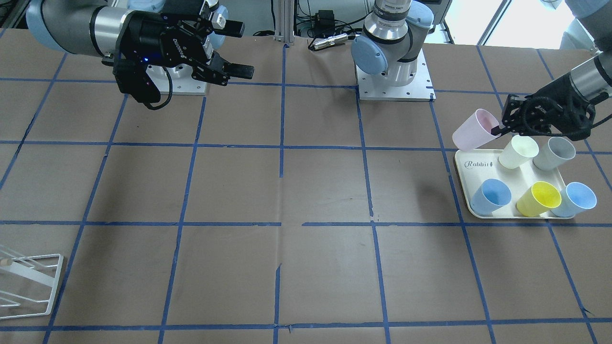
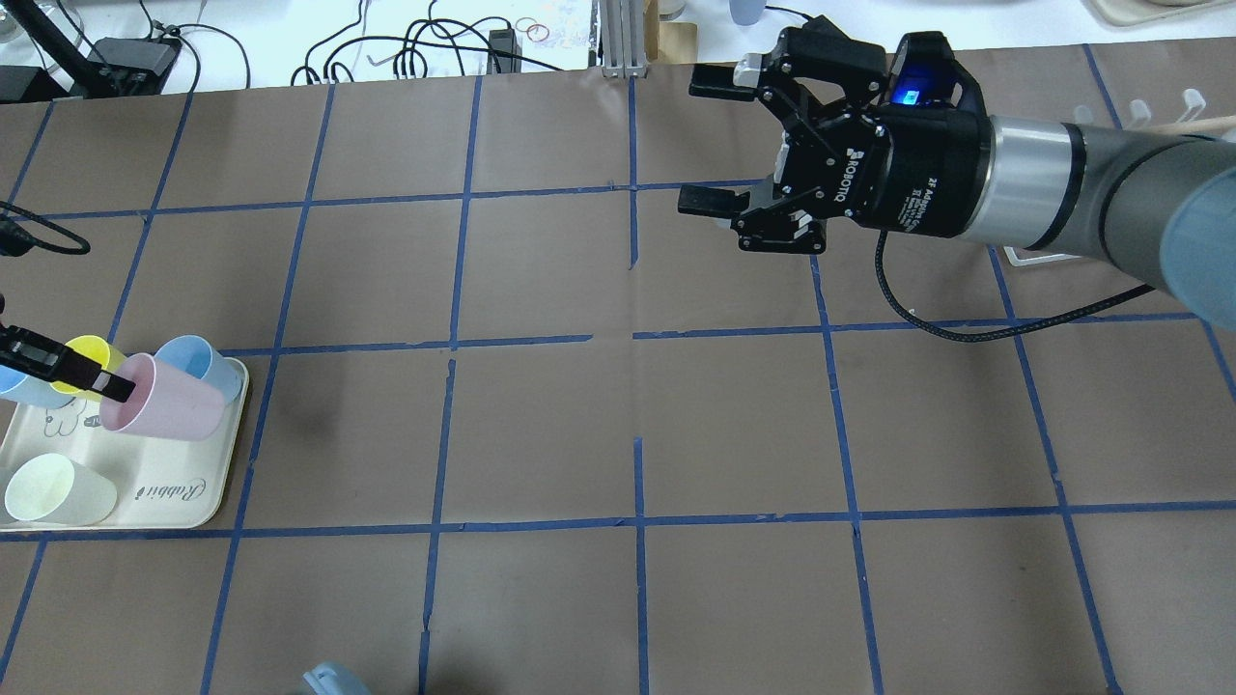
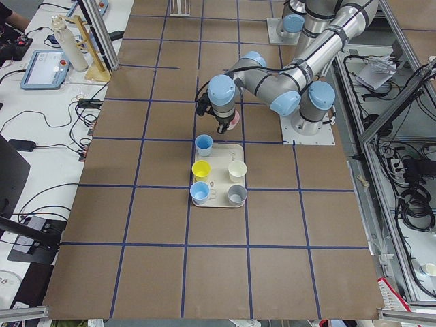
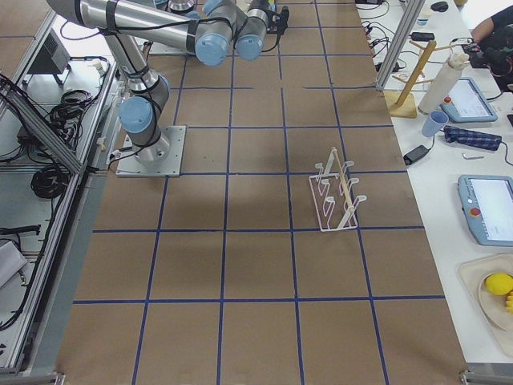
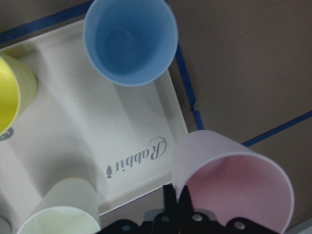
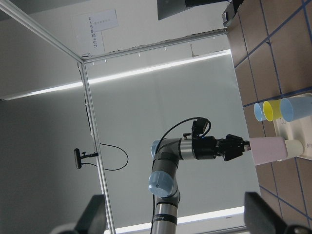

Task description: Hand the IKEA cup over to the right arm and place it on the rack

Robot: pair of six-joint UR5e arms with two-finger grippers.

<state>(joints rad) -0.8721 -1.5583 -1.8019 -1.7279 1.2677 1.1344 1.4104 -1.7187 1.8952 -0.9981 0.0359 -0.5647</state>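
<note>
My left gripper is shut on the rim of the pale pink IKEA cup. It holds the cup tilted on its side, above the corner of the cream "Rabbit" tray. The cup also shows in the overhead view and in the left wrist view, with one finger inside its wall. My right gripper hangs open and empty above the table, far from the cup, and also shows in the front view. The white wire rack stands on the table on the right arm's side; it also shows in the front view.
On the tray stand a cream-white cup, a grey cup, two blue cups and a yellow cup. The brown table carries a blue tape grid. The arm bases stand at the robot's edge.
</note>
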